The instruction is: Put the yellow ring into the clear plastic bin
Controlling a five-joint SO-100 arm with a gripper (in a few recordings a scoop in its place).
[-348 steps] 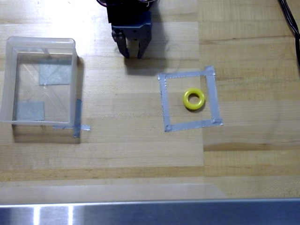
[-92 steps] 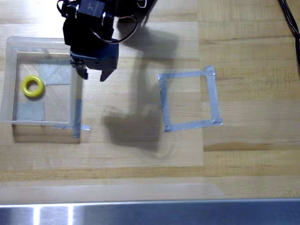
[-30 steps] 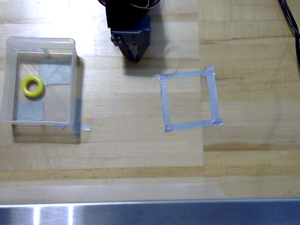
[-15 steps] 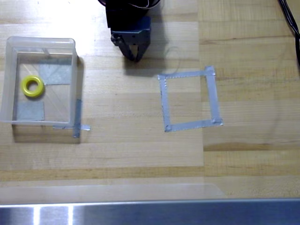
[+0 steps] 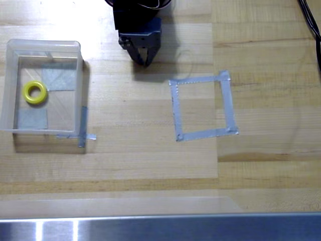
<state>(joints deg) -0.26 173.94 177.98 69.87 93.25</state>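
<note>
The yellow ring (image 5: 35, 92) lies flat on the bottom of the clear plastic bin (image 5: 11, 129), toward its left wall. The bin stands at the left of the wooden table, with grey tape patches showing through its floor. My gripper (image 5: 145, 61) is at the top middle of the overhead view, well to the right of the bin and down at the table. Its dark fingers meet in a point with nothing between them, so it is shut and empty.
A square outline of grey tape (image 5: 202, 106) is stuck to the wood right of centre, with nothing inside it. A strip of grey tape (image 5: 83, 126) lies by the bin's lower right corner. A metal edge (image 5: 160, 228) runs along the table's front. Black cables (image 5: 310, 20) cross the top right corner.
Over the last second nothing has visibly moved. Earlier the ring lay in the taped square; later it lay in the bin and the arm swung back from the bin.
</note>
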